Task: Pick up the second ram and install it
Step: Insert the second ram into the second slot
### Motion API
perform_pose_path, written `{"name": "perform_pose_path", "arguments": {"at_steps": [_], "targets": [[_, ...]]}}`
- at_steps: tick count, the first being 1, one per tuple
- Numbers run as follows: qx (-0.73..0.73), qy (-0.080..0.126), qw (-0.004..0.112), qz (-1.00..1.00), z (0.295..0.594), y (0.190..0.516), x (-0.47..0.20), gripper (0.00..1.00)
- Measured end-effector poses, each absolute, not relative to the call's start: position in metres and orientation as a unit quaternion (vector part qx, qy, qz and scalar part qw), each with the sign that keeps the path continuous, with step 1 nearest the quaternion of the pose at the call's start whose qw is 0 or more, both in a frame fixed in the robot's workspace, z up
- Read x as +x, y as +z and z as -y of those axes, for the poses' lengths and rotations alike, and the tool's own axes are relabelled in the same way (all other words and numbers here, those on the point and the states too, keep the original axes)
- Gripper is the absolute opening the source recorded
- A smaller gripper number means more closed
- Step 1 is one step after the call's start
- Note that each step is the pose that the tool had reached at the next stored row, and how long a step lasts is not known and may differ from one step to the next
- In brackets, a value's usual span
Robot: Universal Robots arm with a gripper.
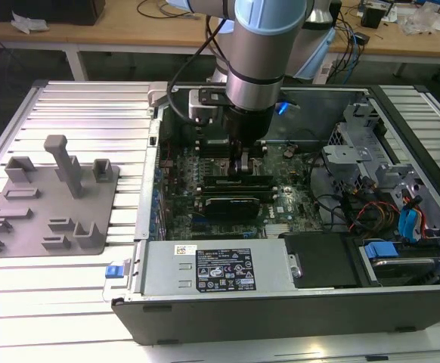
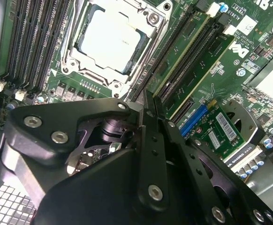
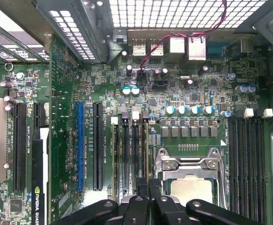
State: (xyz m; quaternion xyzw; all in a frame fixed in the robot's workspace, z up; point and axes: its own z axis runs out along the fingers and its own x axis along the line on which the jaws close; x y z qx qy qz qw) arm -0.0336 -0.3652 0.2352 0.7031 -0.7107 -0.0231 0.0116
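While the tool sits low beside the socket, the install looks close to done, not confirmed.

I see its fingers drawn together with no real gap, tips at the slot row just beside the socket. Two green sticks stand in those slots; I take the one nearer the socket, ending at the tips, for the second ram. By my reading, pick-up and carry are done; full seating is unproven. The tool's body hides that stick's near end and latch, so I cannot tell whether anything is pinched.
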Motion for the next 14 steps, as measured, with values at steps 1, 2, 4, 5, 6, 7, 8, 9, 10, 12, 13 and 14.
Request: {"name": "perform_pose_path", "arguments": {"at_steps": [1, 2, 4, 5, 6, 7, 8, 9, 10, 12, 13, 14], "targets": [[0.703, -0.023, 0.012, 0.711, 0.3674, 0.2353, -0.0336, 0.09], [0.703, -0.023, 0.012, 0.711, 0.3685, 0.2353, -0.0337, 0.09], [0.703, -0.023, 0.012, 0.711, 0.3706, 0.2353, -0.0336, 0.09], [0.703, -0.023, 0.012, 0.711, 0.3722, 0.2353, -0.0336, 0.09], [0.703, -0.023, 0.012, 0.711, 0.3728, 0.2353, -0.0337, 0.09], [0.703, -0.023, 0.012, 0.711, 0.3728, 0.2353, -0.0336, 0.09], [0.703, -0.023, 0.012, 0.711, 0.3729, 0.2353, -0.0336, 0.09], [0.703, -0.023, 0.012, 0.711, 0.3735, 0.2354, -0.0336, 0.09], [0.703, -0.023, 0.012, 0.711, 0.3739, 0.2353, -0.0336, 0.09], [0.703, -0.023, 0.012, 0.711, 0.3740, 0.2353, -0.0336, 0.09], [0.703, -0.023, 0.012, 0.711, 0.3741, 0.2347, -0.0336, 0.09], [0.703, -0.023, 0.012, 0.711, 0.3741, 0.2347, -0.0336, 0.09]]}}
